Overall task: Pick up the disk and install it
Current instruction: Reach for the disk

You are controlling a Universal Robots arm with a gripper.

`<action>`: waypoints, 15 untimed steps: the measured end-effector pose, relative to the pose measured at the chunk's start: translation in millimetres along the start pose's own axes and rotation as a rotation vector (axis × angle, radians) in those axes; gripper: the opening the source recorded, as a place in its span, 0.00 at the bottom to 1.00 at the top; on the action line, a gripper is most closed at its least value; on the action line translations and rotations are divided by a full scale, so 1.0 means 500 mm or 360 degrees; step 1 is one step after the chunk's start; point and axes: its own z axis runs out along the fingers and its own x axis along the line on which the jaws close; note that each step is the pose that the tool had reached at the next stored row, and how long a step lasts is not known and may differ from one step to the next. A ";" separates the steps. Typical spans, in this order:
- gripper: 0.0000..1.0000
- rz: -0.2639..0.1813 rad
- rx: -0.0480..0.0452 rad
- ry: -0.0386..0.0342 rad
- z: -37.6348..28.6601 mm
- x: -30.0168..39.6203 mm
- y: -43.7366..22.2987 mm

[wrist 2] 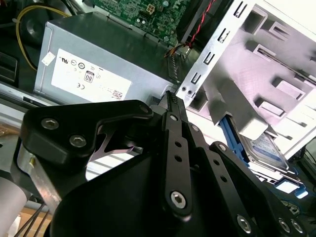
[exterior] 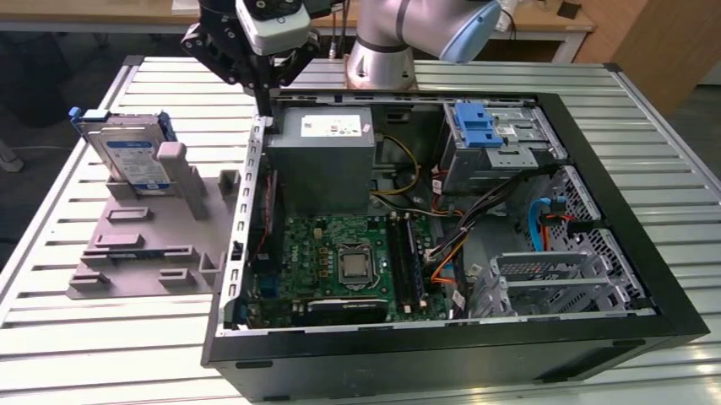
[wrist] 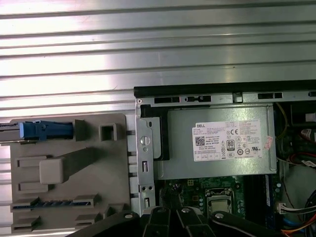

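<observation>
worktable [exterior: 79, 337]: pale slatted metal — glare on ribs | behind: wooden cabinet [exterior: 659, 46] | floor [exterior: 20, 198]: dark

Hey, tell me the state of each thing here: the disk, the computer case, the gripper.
Disk: standing upright in the grey holder, not gripped.
Computer case: lying on its side, open, insides exposed.
Gripper: jaws shut, empty, over the case's edge.
</observation>
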 end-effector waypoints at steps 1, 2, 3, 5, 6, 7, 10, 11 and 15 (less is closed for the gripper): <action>0.11 0.0000 0.0000 0.0000 0.000 0.001 0.000; 0.11 0.0000 0.0000 0.0000 0.000 0.002 0.000; 0.11 0.0000 0.0000 0.0000 0.000 0.003 0.000; 0.11 0.0000 0.0000 0.0001 0.001 0.004 0.000; 0.11 0.0000 0.0000 0.0001 0.001 0.005 0.000; 0.11 0.0000 0.0000 0.0001 0.001 0.006 -0.001; 0.11 0.0000 0.0000 0.0001 0.001 0.009 -0.001; 0.11 0.0000 0.0000 0.0002 0.002 0.010 -0.001; 0.11 0.0000 0.0000 0.0002 0.002 0.013 -0.001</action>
